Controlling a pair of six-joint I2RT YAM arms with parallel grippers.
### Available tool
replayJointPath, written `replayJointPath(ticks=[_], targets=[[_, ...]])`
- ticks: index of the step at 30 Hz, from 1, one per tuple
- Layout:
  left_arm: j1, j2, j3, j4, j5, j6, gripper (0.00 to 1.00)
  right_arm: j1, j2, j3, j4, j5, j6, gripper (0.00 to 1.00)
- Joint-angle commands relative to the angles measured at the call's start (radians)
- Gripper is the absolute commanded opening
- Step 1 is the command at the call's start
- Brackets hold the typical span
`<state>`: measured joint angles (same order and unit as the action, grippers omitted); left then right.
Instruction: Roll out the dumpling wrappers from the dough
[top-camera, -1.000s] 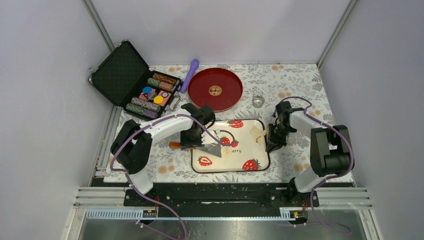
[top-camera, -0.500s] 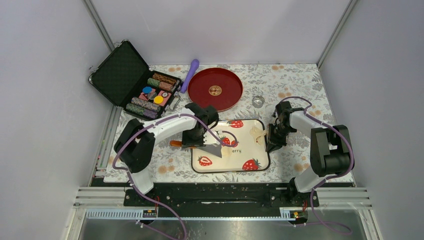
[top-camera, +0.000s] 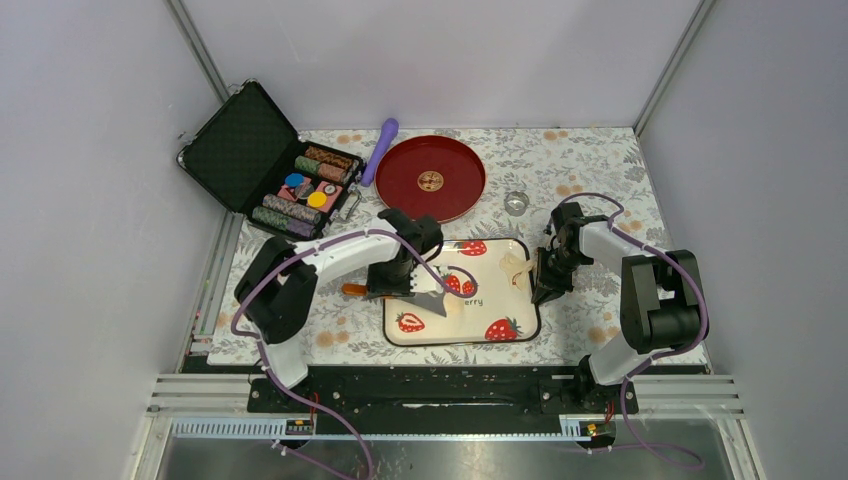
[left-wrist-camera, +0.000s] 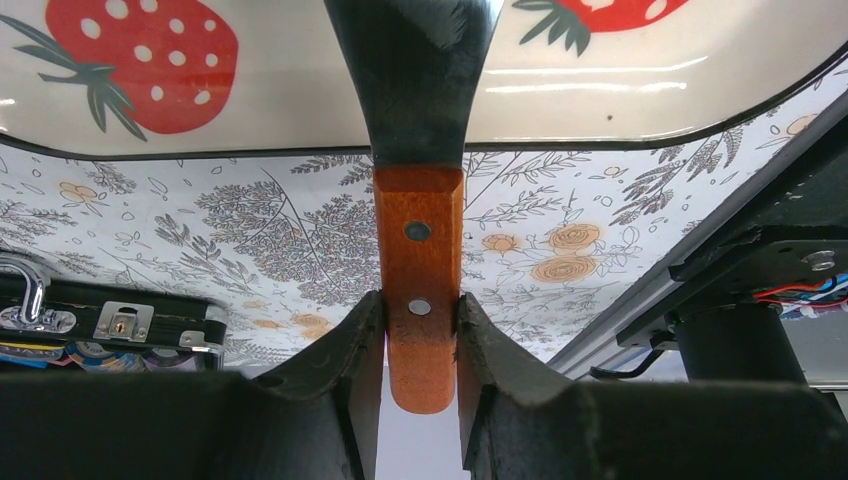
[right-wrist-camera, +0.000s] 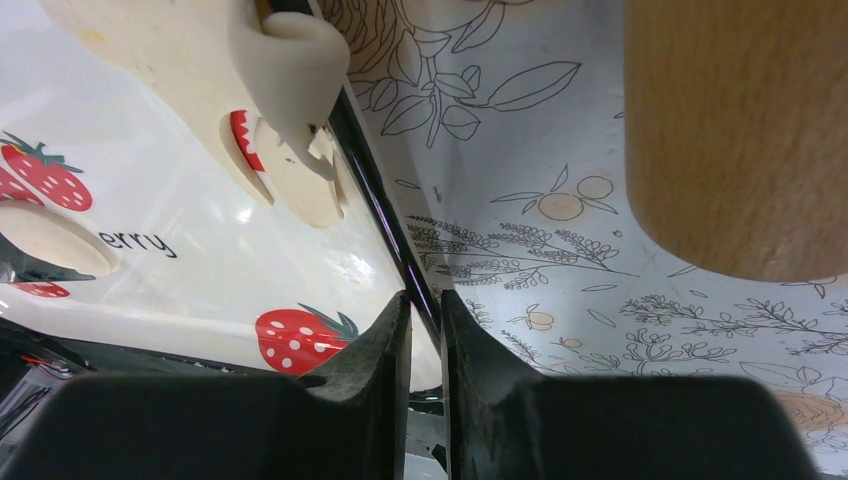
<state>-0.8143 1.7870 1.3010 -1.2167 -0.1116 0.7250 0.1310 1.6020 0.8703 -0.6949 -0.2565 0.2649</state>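
Over the last second the left arm's elbow has swung in toward the tray (top-camera: 495, 295), while the scraper (left-wrist-camera: 418, 225) blade has barely shifted over the tray's left part. The right arm has not moved at all. I read this as a small change of blade angle rather than a stroke, so the task is no further on: the scraper looks set to lift or free the wrapper (right-wrist-camera: 50, 240).

The left gripper (left-wrist-camera: 420, 300) is clamped on the scraper's wooden handle. The right gripper (right-wrist-camera: 422, 300) is nearly closed, its fingers on either side of the tray's right rim, seemingly pinning the tray.

The wrapper lies left of the tray's centre, right at the blade's tip; whether they touch I cannot tell. The dough (right-wrist-camera: 190, 70), a flattened ragged piece, sits by the tray's right rim, toward its far side.

The handle juts out past the tray's left rim, so the blade has to clear that raised lip. The tray's middle, between wrapper and dough, is bare and gives room to slide. The roller (right-wrist-camera: 740, 130) stands just outside the right rim. The case (top-camera: 270, 150) sits off the tray's far-left corner and the plate (top-camera: 430, 178) lies beyond its far edge
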Motion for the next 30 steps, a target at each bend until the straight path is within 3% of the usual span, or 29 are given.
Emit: replayJointPath(ticks=[1,30], targets=[[-0.028,0.01,0.042,0.044,0.05,0.003,0.0,0.009,0.009,0.021,-0.002,-0.021,0.009,0.16],[-0.039,0.029,0.046,0.088,0.092,-0.055,0.0,0.008,0.01,0.023,-0.004,-0.029,0.009,0.16]])
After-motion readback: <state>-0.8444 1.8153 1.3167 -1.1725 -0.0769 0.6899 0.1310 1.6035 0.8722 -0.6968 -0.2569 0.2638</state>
